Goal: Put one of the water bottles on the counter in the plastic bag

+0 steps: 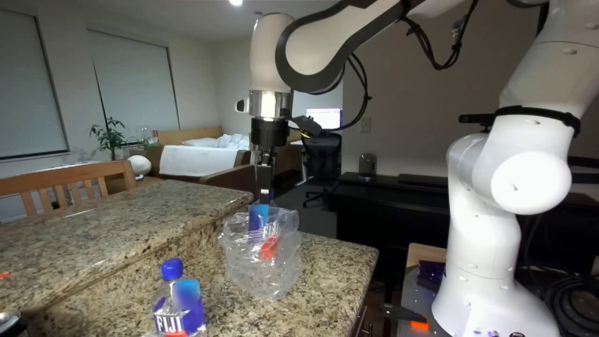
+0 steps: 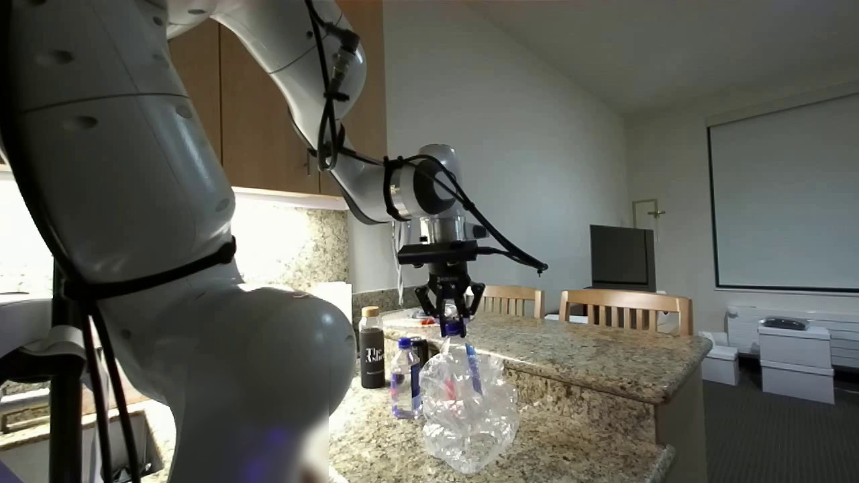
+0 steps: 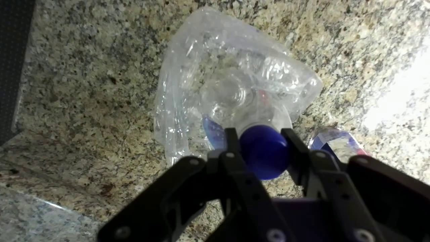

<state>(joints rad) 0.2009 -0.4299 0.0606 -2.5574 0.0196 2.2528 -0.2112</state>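
A clear water bottle with a blue cap and blue label stands inside the clear plastic bag, seen through its film. The bag also shows in the wrist view and sits crumpled on the granite counter. My gripper points down above the bag, its fingers on both sides of the cap. In the wrist view my gripper touches the blue cap on both sides and is shut on it. The bottle's base is blurred by the bag. A second water bottle stands upright outside the bag, also in the wrist view.
A raised granite ledge runs along the counter behind the bag. A dark flask and a dark can stand near the second bottle. The counter's edge lies on the robot base's side in an exterior view.
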